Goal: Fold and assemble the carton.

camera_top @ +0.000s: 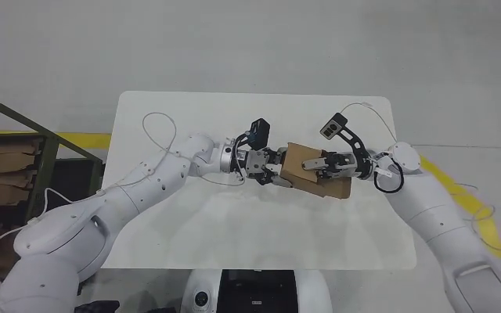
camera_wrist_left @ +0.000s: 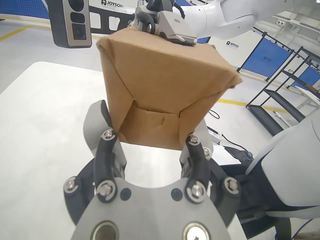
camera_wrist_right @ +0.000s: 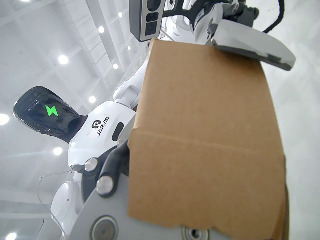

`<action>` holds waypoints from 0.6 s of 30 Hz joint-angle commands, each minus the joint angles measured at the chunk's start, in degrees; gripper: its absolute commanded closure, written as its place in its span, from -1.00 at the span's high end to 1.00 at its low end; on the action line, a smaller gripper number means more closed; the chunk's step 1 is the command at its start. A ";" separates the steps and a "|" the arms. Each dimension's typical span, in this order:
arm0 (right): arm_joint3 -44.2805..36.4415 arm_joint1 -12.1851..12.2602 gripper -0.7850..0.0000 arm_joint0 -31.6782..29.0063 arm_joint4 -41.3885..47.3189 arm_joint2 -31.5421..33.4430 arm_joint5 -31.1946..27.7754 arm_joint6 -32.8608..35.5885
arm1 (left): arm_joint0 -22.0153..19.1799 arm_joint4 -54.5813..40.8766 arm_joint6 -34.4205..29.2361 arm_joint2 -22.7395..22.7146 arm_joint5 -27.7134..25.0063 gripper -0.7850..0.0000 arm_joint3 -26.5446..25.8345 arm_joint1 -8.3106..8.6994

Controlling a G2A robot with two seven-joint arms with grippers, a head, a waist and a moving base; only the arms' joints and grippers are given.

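A brown carton is held above the middle of the white table, between both arms. My left gripper is at its left end. In the left wrist view its fingers stand on either side of the folded end flaps of the carton, touching both sides. My right gripper comes in from the right. One of its fingers lies flat along the outside of a carton wall; the other finger is hidden. That right gripper also shows at the carton's far edge.
The table's bare surface spreads all around the carton, toward the front and back edges. A dark rack with stacked flat cardboard stands off the table's left side. A thin white cable loops over the left arm.
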 commanded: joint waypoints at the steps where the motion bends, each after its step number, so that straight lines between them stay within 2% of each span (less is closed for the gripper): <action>1: 0.12 -0.03 -1.00 0.11 0.03 -0.19 0.00 0.00 | -0.09 -0.24 0.14 0.28 0.00 0.13 0.01 0.07; 4: 0.30 -0.03 -1.00 0.31 0.12 -0.38 0.00 0.00 | -0.20 -0.68 0.34 0.63 0.00 0.20 0.02 0.15; 9: 0.67 -0.02 -0.95 0.53 0.31 -0.57 0.00 0.00 | -0.38 -1.32 0.74 1.19 0.00 0.15 -0.04 0.24; 12: 0.80 -0.02 -0.23 0.57 0.42 -0.65 0.00 0.00 | -0.49 -1.61 0.92 1.54 0.00 0.14 0.00 0.27; 15: 0.87 0.00 -0.07 0.65 0.35 -0.70 0.00 0.00 | -0.48 -1.87 1.19 1.87 0.00 0.11 0.07 0.26; 16: 0.87 0.01 0.13 0.67 0.37 -0.70 0.00 0.00 | -0.48 -1.93 1.28 1.97 0.00 0.10 0.10 0.26; 18: 0.86 0.04 0.78 0.72 0.42 -0.71 0.00 0.00 | -0.48 -2.10 1.57 2.10 0.00 0.10 0.15 0.24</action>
